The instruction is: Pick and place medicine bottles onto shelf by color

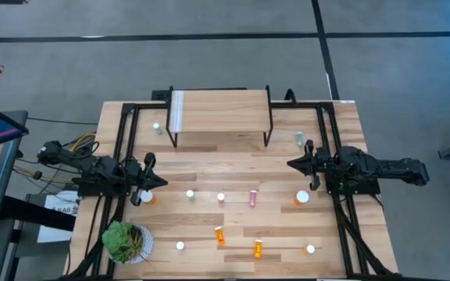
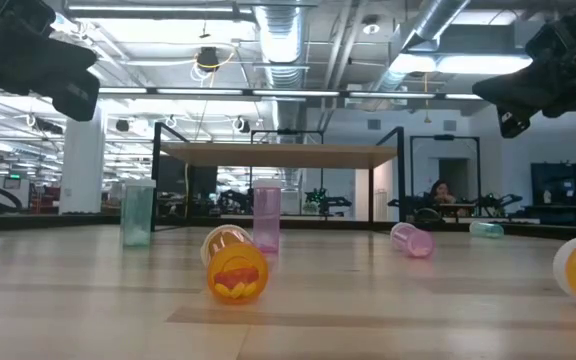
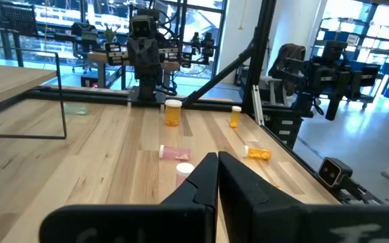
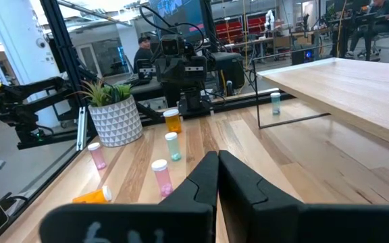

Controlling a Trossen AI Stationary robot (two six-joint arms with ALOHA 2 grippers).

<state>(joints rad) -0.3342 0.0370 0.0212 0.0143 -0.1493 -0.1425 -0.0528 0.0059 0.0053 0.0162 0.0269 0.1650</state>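
The shelf [image 1: 221, 109], a light wood plank on black legs with a white strip [image 1: 177, 111], stands at the table's far middle. Small white-capped bottles are scattered on the tabletop. A pale green one stands left of the shelf [image 1: 157, 126] [image 1: 298, 138] and another lies on its side to the right of it. Wide orange ones stand below each gripper [image 1: 147, 197] [image 1: 301, 197]. A pink one [image 1: 252, 198] and two orange ones [image 1: 219, 234] [image 1: 258, 248] lie on their sides. My left gripper [image 1: 158, 181] is shut and empty above the table's left side. My right gripper [image 1: 291, 164] is shut and empty above the right side.
A green potted plant [image 1: 126, 240] in a white pot stands at the near left corner. Black frame rails [image 1: 123, 156] [image 1: 330, 148] run along both sides of the table. Bare wood lies between the shelf and the row of bottles.
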